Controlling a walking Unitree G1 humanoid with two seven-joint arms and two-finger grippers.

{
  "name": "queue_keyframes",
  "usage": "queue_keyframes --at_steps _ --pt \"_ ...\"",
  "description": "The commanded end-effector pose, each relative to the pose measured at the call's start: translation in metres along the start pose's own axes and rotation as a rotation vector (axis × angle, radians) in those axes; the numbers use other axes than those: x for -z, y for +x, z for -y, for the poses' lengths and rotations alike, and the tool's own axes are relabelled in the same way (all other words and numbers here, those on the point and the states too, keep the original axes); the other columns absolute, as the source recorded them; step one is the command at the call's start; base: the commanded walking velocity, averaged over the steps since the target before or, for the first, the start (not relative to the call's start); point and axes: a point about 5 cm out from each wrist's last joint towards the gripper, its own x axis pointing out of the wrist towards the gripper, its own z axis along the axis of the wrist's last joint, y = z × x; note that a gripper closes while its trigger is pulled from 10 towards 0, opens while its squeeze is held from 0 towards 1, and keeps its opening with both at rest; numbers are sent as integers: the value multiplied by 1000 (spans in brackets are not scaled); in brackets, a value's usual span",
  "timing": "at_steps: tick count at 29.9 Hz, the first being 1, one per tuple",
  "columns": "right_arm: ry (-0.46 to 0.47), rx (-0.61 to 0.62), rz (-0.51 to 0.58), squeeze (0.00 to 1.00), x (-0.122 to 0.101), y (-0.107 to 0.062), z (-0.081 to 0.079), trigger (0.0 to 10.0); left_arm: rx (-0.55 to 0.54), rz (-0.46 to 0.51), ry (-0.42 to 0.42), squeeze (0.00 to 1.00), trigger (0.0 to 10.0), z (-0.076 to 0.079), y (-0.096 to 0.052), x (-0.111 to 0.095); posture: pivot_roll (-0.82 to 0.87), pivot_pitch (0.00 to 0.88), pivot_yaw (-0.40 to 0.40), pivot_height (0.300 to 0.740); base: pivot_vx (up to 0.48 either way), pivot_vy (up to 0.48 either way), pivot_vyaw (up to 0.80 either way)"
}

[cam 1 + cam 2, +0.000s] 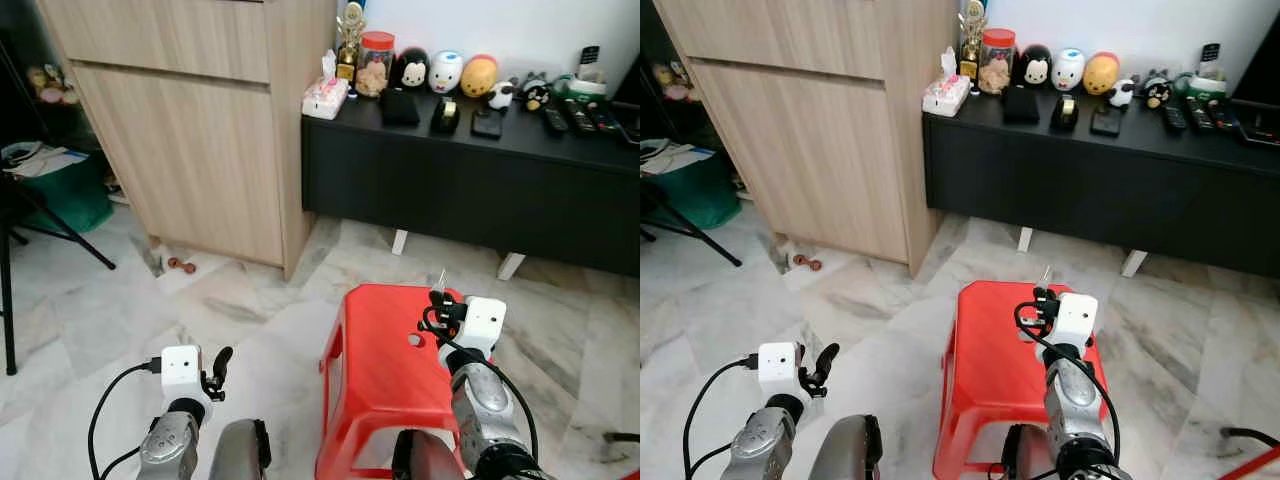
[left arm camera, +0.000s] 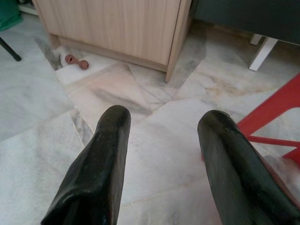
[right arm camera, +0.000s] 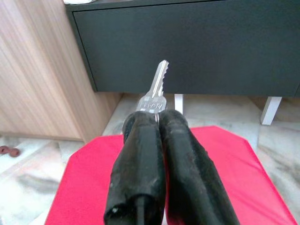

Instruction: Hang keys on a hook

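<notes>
- Right wrist view: right gripper [image 3: 159,117] fingers clamp the key [image 3: 155,91] by its head above the red stool [image 3: 243,164].
- Left gripper [image 2: 161,136] fingers stand apart, empty.
- Risk: thin grip could let the key twist or drop while walking.

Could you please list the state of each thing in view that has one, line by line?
Key: pinched between the right gripper's fingers, blade sticking out past the tips.
Right gripper: shut on the key, above the red stool.
Left gripper: open, holding nothing, over the marble floor.
Red stool: upright, top bare.
Wooden cabinet: doors closed.
Jar: lid on, upright on the black sideboard.
</notes>
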Motion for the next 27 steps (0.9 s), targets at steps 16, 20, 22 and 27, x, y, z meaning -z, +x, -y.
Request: queue_keyframes --at_steps 16,20,22,27 --pt "4 -15 30 0 -10 6 -8 10000 18 11 31 0 10000 1 1 -2 151 0 -30 588 -235 0 0" --pt "-5 -7 15 0 -7 5 -6 10000 11 6 38 0 10000 1 1 -2 150 0 -32 588 0 0 0" --pt "-11 -6 11 0 -7 5 -6 10000 11 11 38 0 10000 0 2 -3 149 3 -34 588 0 0 0" --pt "-51 41 -75 0 -1 6 2 10000 7 26 40 0 10000 -1 2 -6 147 12 -39 611 0 0 0"
